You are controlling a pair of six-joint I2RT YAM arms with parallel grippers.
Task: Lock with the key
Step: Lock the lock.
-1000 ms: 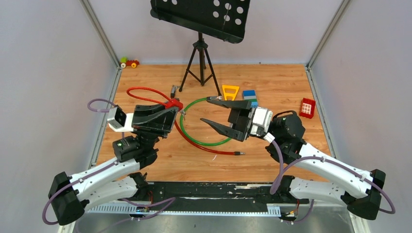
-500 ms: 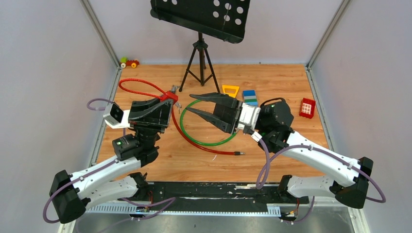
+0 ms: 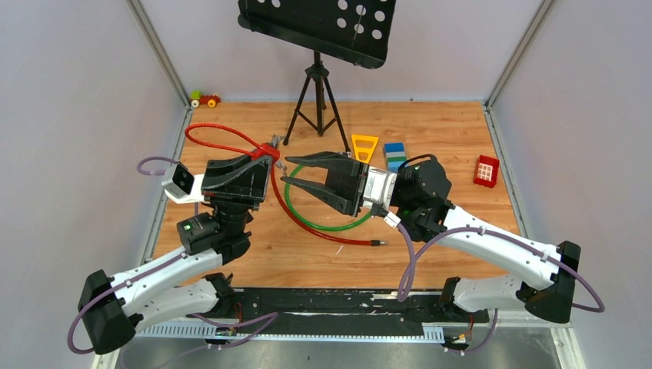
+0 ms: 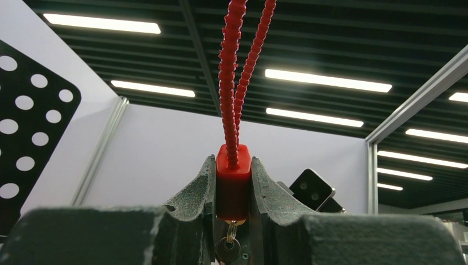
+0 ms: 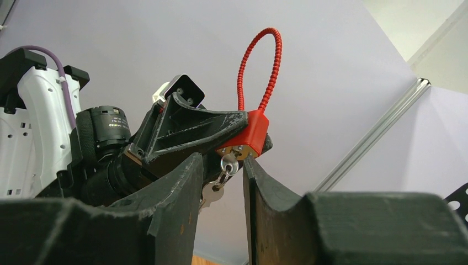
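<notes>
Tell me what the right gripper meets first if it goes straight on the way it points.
Most likely the key, hanging under the red padlock in the left gripper. It lines up with the gap of the open right gripper, though depth is unclear.

Robot lab test cell
Pale walls (image 3: 77, 115) on aluminium posts (image 3: 158, 50) box in a wooden tabletop (image 3: 446, 131); a left arm (image 3: 154, 273) and right arm (image 3: 500, 246) are bolted at its edge, strip lights (image 4: 325, 80) overhead.

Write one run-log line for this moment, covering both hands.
left hand: shut on small red padlock | thin silvery metal key: in padlock's brass end | right hand: open, close to key, no grip yet
</notes>
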